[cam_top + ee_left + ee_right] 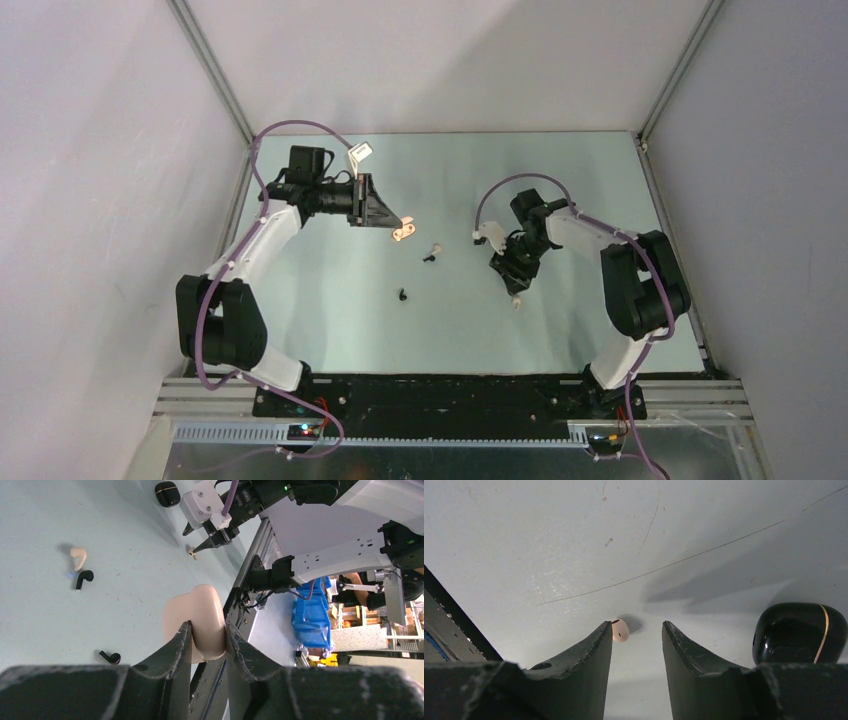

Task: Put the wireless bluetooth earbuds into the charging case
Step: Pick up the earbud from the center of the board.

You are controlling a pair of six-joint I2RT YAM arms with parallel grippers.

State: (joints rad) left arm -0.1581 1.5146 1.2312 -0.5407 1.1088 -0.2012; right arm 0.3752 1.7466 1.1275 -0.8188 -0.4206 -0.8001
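Observation:
My left gripper [207, 630] is shut on a cream-pink charging case [200, 610] and holds it above the table; both also show in the top view, the gripper [398, 226] and the case [403, 233]. A cream earbud [78, 557] and a black earbud [84, 578] lie close together beyond it, and another black earbud [110, 656] lies nearer. My right gripper [637, 627] is open, low over the table. A cream earbud [620, 630] lies just past its left fingertip. A glossy black case [799, 632] with a gold line sits closed to the right of its fingers.
In the top view the paired buds [433, 250] and the lone black bud [403, 295] lie mid-table between the arms. The fourth bud [517, 299] lies under my right gripper [516, 288]. Frame rails and white walls border the table.

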